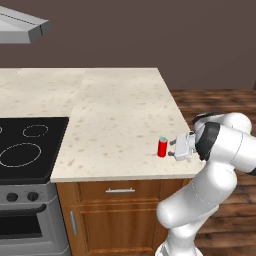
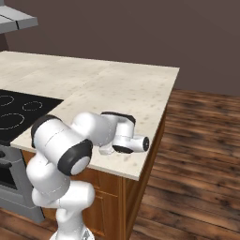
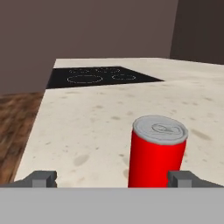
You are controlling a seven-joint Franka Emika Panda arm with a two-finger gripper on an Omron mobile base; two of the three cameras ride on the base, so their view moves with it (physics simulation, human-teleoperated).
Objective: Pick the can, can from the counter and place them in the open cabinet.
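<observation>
A bright red can (image 1: 162,147) with a silver top stands upright on the cream speckled counter (image 1: 115,110), near its front right corner. My gripper (image 1: 171,148) is level with it and points at it from the right, open, with the fingertips just short of the can. In the hand view the can (image 3: 157,154) stands close ahead, right of centre and near the right fingertip (image 3: 181,178), while the gripper (image 3: 113,178) holds nothing. In the right base view my arm covers the can on the counter (image 2: 117,84). The open cabinet is out of view.
A black stovetop (image 1: 27,147) is set into the counter to the left, with an oven front below and a grey hood (image 1: 22,27) above. Brown drawers (image 1: 120,192) lie under the counter. Wooden floor (image 2: 197,154) runs past the counter's right end.
</observation>
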